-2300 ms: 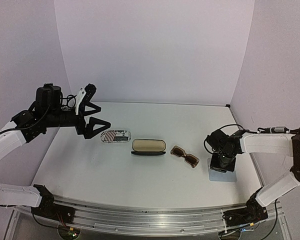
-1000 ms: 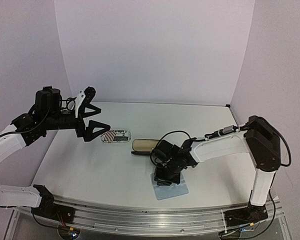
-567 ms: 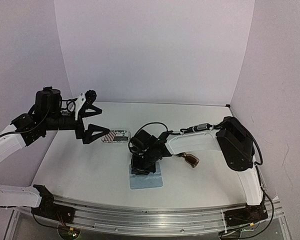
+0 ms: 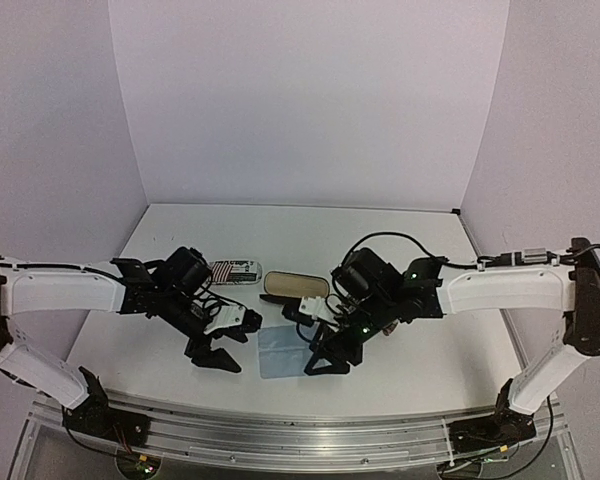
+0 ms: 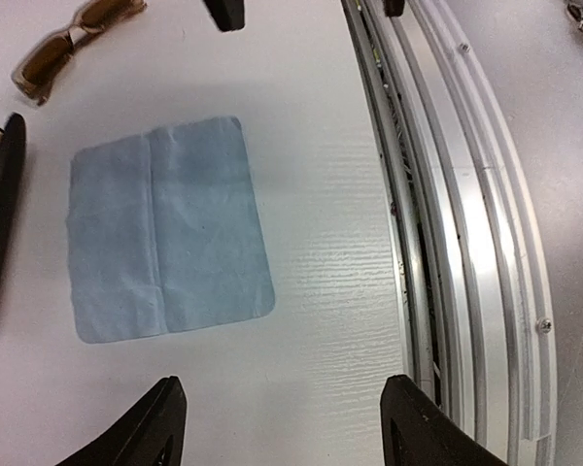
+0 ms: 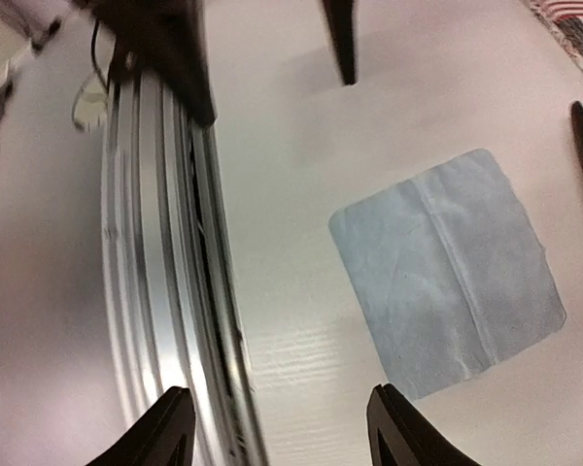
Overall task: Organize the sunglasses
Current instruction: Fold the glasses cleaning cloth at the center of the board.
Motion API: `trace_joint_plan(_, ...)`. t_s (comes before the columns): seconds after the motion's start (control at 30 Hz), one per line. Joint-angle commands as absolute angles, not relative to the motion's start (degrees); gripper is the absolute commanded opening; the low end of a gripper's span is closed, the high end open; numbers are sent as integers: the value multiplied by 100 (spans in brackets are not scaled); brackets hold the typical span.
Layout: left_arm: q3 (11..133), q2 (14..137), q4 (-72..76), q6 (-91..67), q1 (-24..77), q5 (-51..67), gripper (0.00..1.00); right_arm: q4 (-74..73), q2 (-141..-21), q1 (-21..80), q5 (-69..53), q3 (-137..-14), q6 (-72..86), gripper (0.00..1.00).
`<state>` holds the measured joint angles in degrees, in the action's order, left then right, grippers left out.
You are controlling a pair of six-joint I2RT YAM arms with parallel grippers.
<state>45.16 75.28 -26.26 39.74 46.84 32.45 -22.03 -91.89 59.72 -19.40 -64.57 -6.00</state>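
The brown sunglasses (image 5: 73, 39) lie on the table beyond the light-blue cloth (image 5: 165, 233); the right arm hides them in the top view. No white-framed sunglasses are in view. The cloth (image 4: 280, 352) lies flat near the front edge, between the two grippers. My left gripper (image 4: 220, 345) is low at the cloth's left side and open, and the left wrist view shows only bare table between its fingertips (image 5: 287, 417). My right gripper (image 4: 315, 340) is at the cloth's right side, also open and holding nothing (image 6: 282, 417).
An open black case (image 4: 295, 287) with a cream lining lies just behind the cloth. A striped white case (image 4: 232, 271) is to its left. The metal rail (image 5: 447, 243) runs along the table's front edge, close to both grippers.
The right arm dragged the cloth from the right side to the front centre, then let go and opened. The left arm dropped from a raised pose to above the table beside the cloth.
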Motion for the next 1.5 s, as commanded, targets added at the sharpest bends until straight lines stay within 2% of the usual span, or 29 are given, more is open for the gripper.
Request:
trace_joint_plan(0.0,4554,8083,-2113,4717,4769,3007,66,-2327,-9648,5969,-2113,-6102,-3677,62)
trace_joint_plan(0.27,4207,8265,-1674,5155,4772,3276,63,-2324,-10599,5745,-1838,-6666,-4281,51)
trace_joint_plan(0.5,4546,8893,-1308,3393,4766,2687,53,-2295,-10558,5180,-2087,-6779,-3916,50)
trace_joint_plan(0.67,4627,9211,-920,3045,4767,2644,52,-2255,-10947,5141,-1853,-6910,-4079,46)
trace_joint_plan(0.73,4724,9326,-904,3136,4764,2503,52,-2258,-11027,5083,-1855,-6983,-4078,46)
trace_joint_plan(0.93,4352,9007,-866,4724,5007,3037,50,-2247,-10572,5185,-2174,-6478,-4731,47)
trace_joint_plan(1.17,4436,9393,-816,4682,5133,3028,50,-2259,-10937,5264,-2055,-6398,-4669,46)
trace_joint_plan(1.47,4382,9506,-874,4986,5142,2899,50,-2268,-11263,5386,-1497,-6396,-4617,32)
